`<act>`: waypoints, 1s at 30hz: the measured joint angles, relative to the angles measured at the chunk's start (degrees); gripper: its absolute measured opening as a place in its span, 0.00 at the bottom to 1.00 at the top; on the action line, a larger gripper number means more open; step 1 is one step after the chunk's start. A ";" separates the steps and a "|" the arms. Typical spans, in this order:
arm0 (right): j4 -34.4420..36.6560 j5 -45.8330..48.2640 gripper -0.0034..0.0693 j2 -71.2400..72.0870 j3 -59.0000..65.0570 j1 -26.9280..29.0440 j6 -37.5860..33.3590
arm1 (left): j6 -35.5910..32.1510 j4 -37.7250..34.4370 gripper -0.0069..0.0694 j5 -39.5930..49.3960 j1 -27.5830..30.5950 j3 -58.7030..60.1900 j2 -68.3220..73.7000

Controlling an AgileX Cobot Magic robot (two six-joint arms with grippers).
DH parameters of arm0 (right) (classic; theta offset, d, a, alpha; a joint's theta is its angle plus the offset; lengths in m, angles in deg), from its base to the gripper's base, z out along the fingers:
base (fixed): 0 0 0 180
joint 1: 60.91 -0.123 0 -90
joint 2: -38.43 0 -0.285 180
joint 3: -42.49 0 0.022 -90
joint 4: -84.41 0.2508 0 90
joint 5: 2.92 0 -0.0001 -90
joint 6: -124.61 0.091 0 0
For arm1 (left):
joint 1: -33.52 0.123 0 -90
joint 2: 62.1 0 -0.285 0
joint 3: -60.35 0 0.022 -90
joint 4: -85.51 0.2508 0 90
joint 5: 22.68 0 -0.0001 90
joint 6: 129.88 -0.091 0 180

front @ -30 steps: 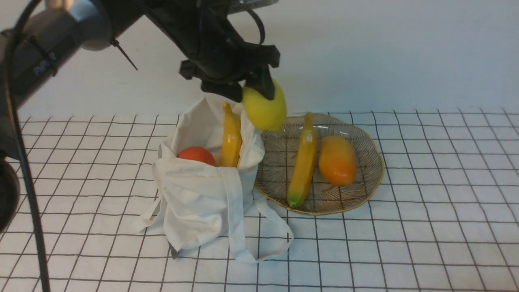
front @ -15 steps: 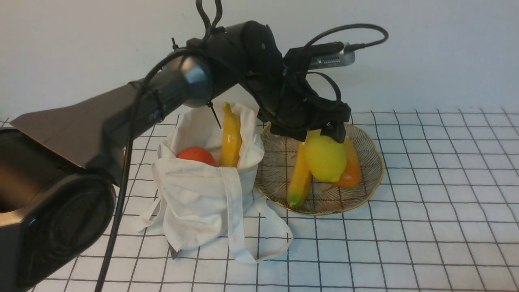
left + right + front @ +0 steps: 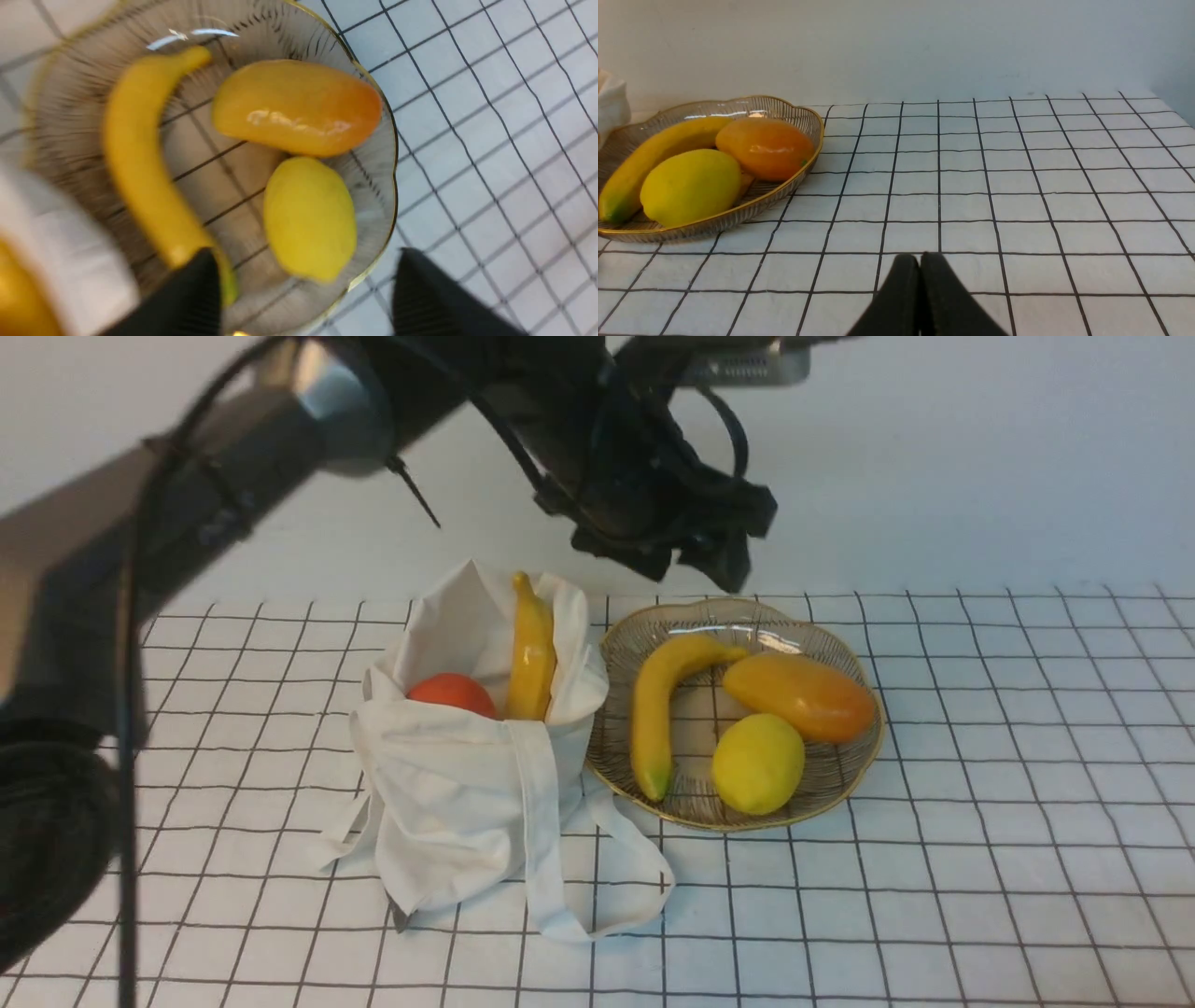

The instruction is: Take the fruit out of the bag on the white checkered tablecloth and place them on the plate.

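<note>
The yellow lemon [image 3: 758,763] lies on the gold-rimmed plate [image 3: 854,653], at its front, free of any gripper. It also shows in the left wrist view [image 3: 309,219] and the right wrist view [image 3: 690,186]. The off-white bag [image 3: 457,784] stands left of the plate on the white checkered tablecloth [image 3: 980,859]. In its mouth are a round red-orange fruit [image 3: 452,693] and a stubby yellow banana [image 3: 531,653]. My left gripper [image 3: 695,565] is open and empty, raised above the plate's back edge; its fingers [image 3: 196,289] are wide apart. My right gripper [image 3: 920,261] is shut and empty over bare cloth right of the plate.
A long green-tipped banana [image 3: 653,709] and an oblong orange mango [image 3: 801,696] also lie on the plate. The bag's long strap handles [image 3: 597,887] trail forward on the cloth. A pale wall stands behind the table.
My left gripper carried the lemon from above the bag over to the plate, let it go and rose. The long banana and the mango shifted on the plate. The right arm has not moved.
</note>
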 joint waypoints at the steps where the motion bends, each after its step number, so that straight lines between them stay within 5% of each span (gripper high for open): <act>1: 0.00 0.00 0.03 0.00 0.00 0.00 0.00 | -0.19 2.59 0.43 1.90 0.00 -1.23 -2.27; 3: 0.00 0.00 0.03 0.00 0.00 0.00 0.00 | -0.56 6.68 0.22 3.33 0.00 -1.98 -6.94; 7: 0.00 0.00 0.03 0.00 0.00 0.00 0.00 | -0.80 10.60 0.10 4.33 0.00 -1.15 -14.84; 17: 0.00 0.00 0.03 0.00 0.00 0.00 0.00 | -3.42 4.39 0.08 3.58 -0.58 26.25 -38.06; 26: 0.00 0.00 0.03 0.00 0.00 0.00 0.00 | -5.90 0.01 0.08 -27.00 -3.34 66.17 -60.03; 30: 0.00 0.00 0.03 0.00 0.00 0.00 0.00 | -5.90 -0.56 0.08 -32.13 -3.34 75.68 -64.69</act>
